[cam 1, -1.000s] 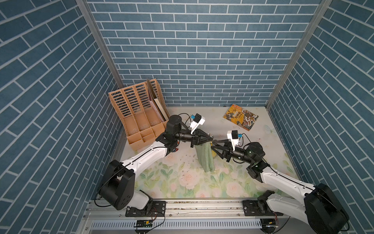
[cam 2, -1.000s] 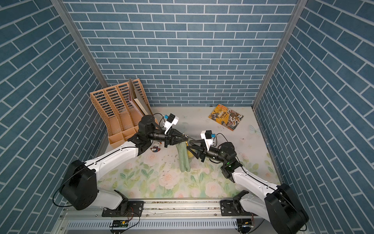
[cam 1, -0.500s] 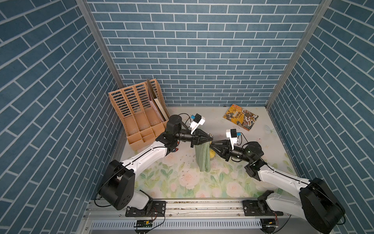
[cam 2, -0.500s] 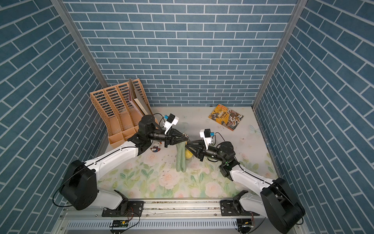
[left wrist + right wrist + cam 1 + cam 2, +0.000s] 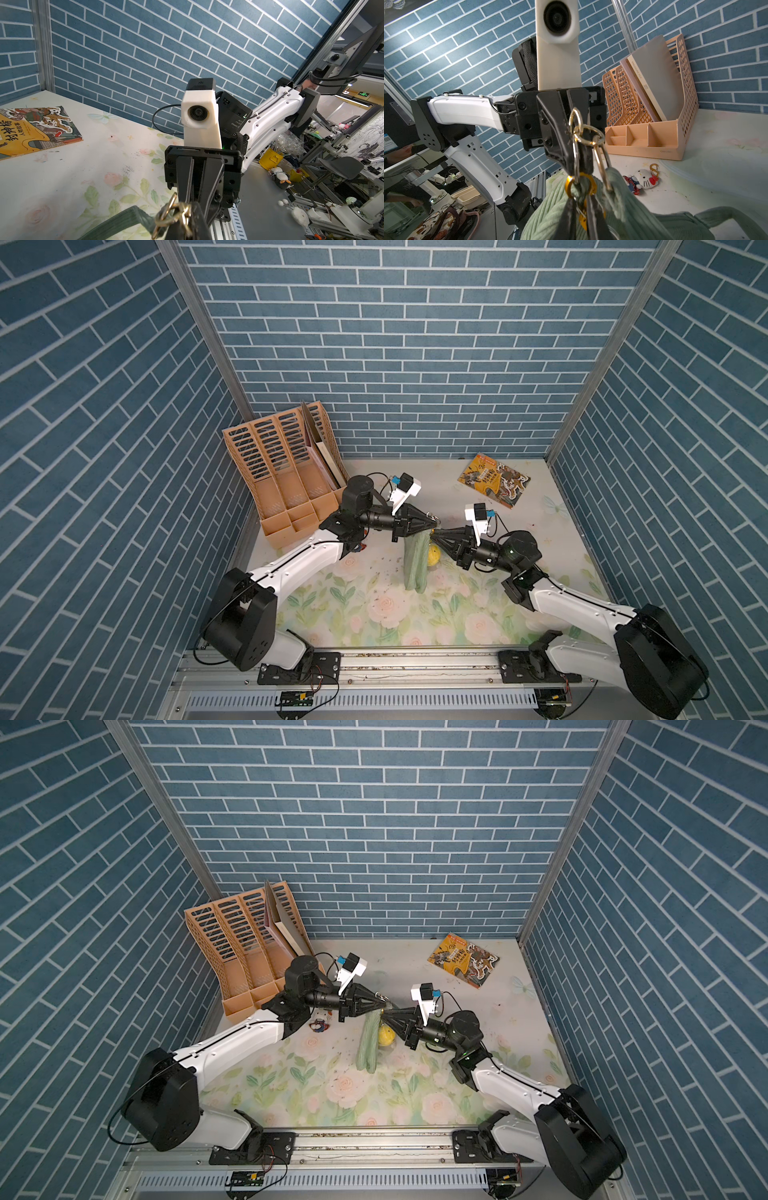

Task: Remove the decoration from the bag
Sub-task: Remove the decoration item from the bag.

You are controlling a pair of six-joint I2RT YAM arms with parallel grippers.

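Note:
The sage-green bag [image 5: 415, 564] [image 5: 368, 1048] hangs above the floral table. My left gripper [image 5: 433, 524] [image 5: 383, 1004] [image 5: 191, 209] is shut on its gold metal rings [image 5: 172, 216] [image 5: 583, 133]. The decoration, a yellow ball [image 5: 434, 558] [image 5: 386, 1039], dangles beside the bag. An orange clip [image 5: 568, 184] fastens it to the bag's top. My right gripper [image 5: 434, 536] [image 5: 384, 1016] [image 5: 580, 205] meets the left one tip to tip, just below it. Its jaws are nearly shut around that orange clip, against the ribbed fabric [image 5: 550, 216]. The strap [image 5: 116, 222] trails down.
A peach file rack [image 5: 286, 485] [image 5: 654, 133] stands at the back left, close behind the left arm. A picture book [image 5: 494, 480] [image 5: 35, 128] lies at the back right. A small cat charm [image 5: 644, 180] [image 5: 319, 1025] lies on the table under the left arm.
My right gripper has stayed at the left gripper's tip and its jaws have nearly come together around the orange clip. The left arm has kept still with the bag.

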